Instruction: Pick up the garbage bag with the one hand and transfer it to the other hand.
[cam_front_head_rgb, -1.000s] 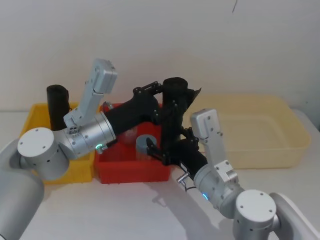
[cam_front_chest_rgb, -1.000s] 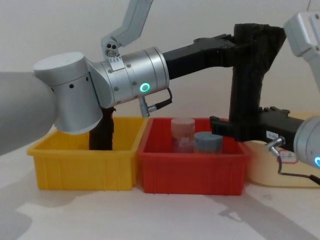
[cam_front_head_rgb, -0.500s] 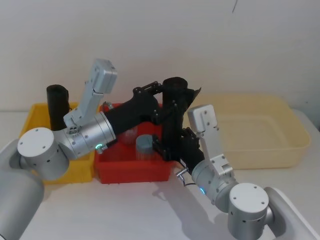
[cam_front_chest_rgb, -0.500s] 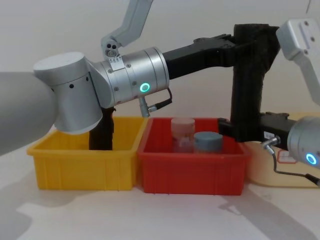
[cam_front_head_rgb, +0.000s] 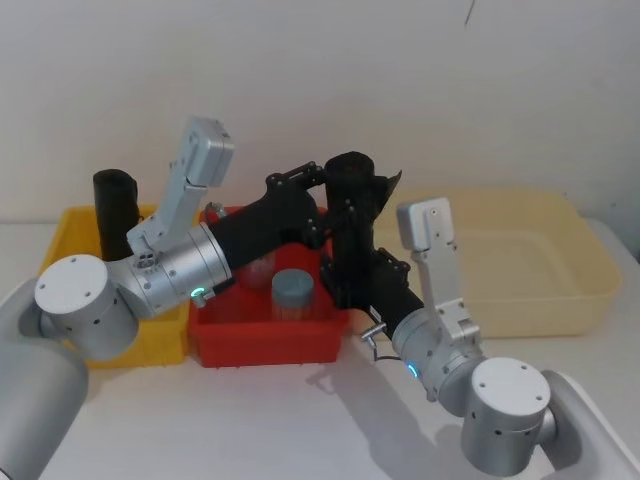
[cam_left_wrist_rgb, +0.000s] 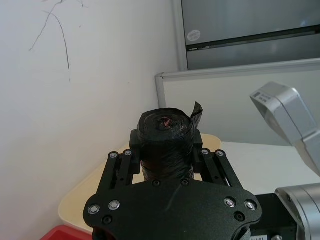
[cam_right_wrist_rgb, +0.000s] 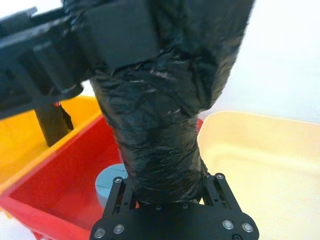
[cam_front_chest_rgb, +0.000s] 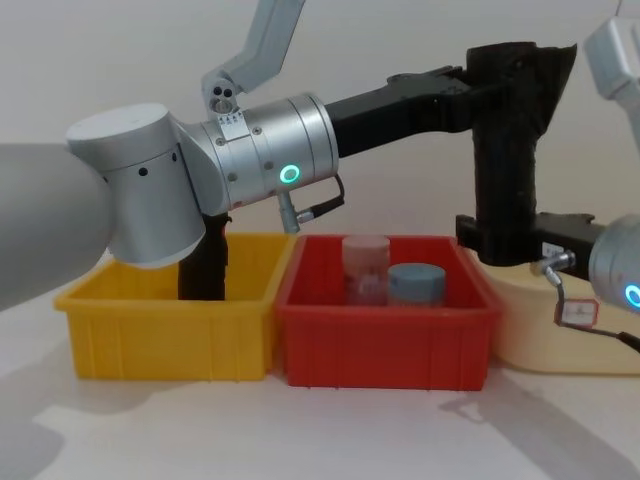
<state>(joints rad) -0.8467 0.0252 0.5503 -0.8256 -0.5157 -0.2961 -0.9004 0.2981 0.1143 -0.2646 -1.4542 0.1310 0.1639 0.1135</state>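
1. The fingers (cam_left_wrist_rgb: 122, 167) of the left gripper (cam_front_chest_rgb: 478, 88) are clenched on the garbage bag (cam_front_chest_rgb: 505, 150), one on each side of the roll just below its flared top
2. The garbage bag hangs clear in the air with its long axis vertical, above the right end of the red bin (cam_front_chest_rgb: 380, 350)
3. The right gripper (cam_right_wrist_rgb: 167, 182) sits around the lower end of the roll, reaching in from the robot's side. It has clamped
4. Governing relation: both grippers lie on the same vertical roll, left above and right below, apart along its length. The left should probably let go only once the lower hold is firm
5. Material: thin black film, wound into a wrinkled, glossy cylinder with a loose flap at the top. It will likely compress and slip under light pressure
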